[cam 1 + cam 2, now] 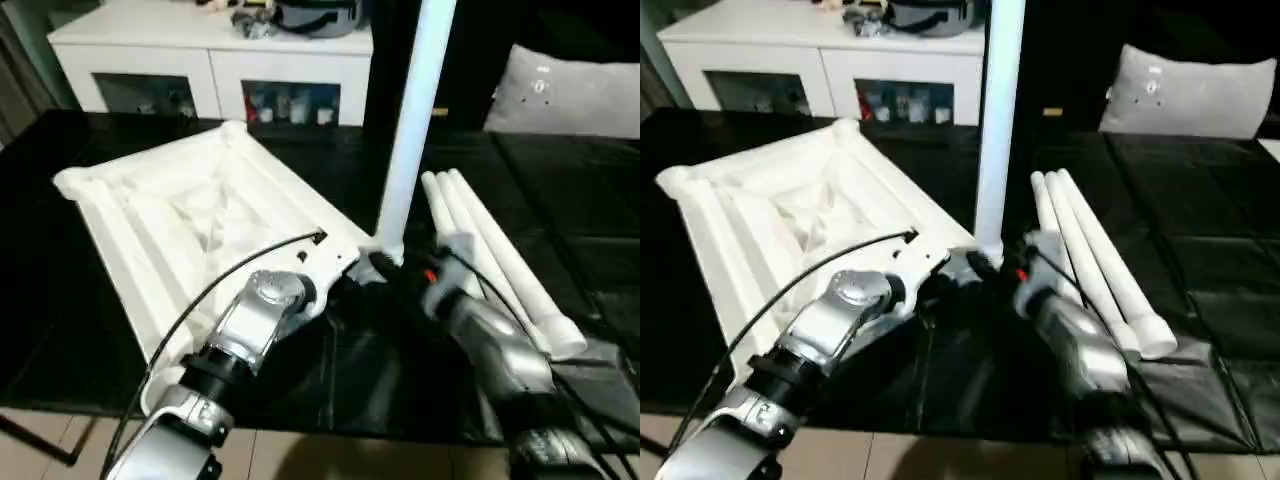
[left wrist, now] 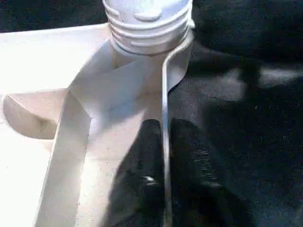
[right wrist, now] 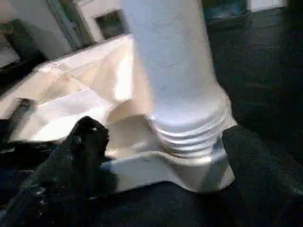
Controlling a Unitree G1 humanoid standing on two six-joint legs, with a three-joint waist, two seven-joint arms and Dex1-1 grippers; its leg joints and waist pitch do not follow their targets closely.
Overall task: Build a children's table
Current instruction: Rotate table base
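Fingers [image 2: 142,189] of the left gripper [image 2: 165,156] pinch the thin edge wall of the tabletop [image 1: 190,220], one black finger on each side of it, just short of the corner socket. Right gripper [image 3: 158,142] fingers stand wide apart, one on either side of the upright leg [image 1: 415,120]; neither pad touches it.

Tabletop lies underside up on the black table [image 1: 560,150], ribs showing, its right-hand corner between the two grippers. Upright leg stands in that corner socket, tapering tube rising out of the top of the head views.

Left wrist view: threaded base of the leg seated at the socket, several threads still showing above the rim. Right wrist view: same threads from the other side, and the socket's flared corner resting on the black surface.

Head views add the rest: three spare legs [image 1: 500,260] lying side by side on the table, just right of the upright one and beside the right forearm. Beyond the table, a white cabinet [image 1: 210,60] with glass doors; a grey cushion [image 1: 570,95] at far right.
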